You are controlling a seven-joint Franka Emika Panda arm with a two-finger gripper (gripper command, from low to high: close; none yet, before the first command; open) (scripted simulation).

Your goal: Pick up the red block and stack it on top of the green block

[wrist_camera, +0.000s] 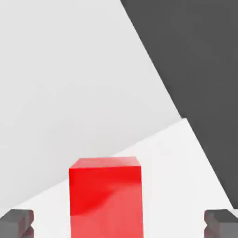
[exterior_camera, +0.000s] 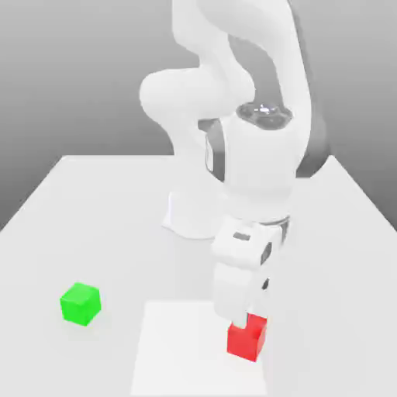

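Table [exterior_camera: 155,264]: Where we look from the exterior view, its surface extends around the red block [exterior_camera: 246,340] on all sides.
Robot arm [exterior_camera: 198,93]: From the exterior view we see it reaching over the table, its hand directly above the red block.
White patch [exterior_camera: 186,349]: We locate it beneath and beside the red block, mostly towards the exterior view's left.
Gripper [wrist_camera: 119,224]: We find the jaws wide apart, one on each side of the red block, with a gap at both sides; nothing is gripped.
Red block: We judge it light, stiff and not fragile, with flat faces that might slip under an uneven grip. We advise gripping two opposite upright sides, centred and low enough for firm contact.
Green block [exterior_camera: 80,303]: The exterior view gives us its place, well apart from the red block, towards that view's left.
Fingertips [wrist_camera: 17,224]: The hand view gives us the side gaps, which the exterior view conceals; the red block sits nearer one fingertip, so we would centre before closing.
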